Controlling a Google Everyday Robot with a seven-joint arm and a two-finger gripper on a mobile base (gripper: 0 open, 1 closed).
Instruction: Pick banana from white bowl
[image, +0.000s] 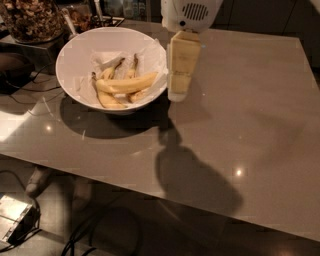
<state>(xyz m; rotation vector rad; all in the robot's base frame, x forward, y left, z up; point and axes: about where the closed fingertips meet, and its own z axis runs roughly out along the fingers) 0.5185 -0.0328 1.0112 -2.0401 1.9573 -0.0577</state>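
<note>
Tabletop (250, 115): gripper (178, 94) beside banana (127, 83) (in bowl (66, 52))

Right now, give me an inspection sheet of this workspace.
Surface: grey glossy table, light glints, gripper's shadow on it.
Job's things: banana lies across the paper-lined white bowl, over shorter bananas.
Clutter: jar of nuts behind the bowl.
Grippers: gripper hangs beside the bowl's right rim, not at the banana.
Cables: dark cables on the floor, lower left.
Surroundings: small box on the floor.
</note>
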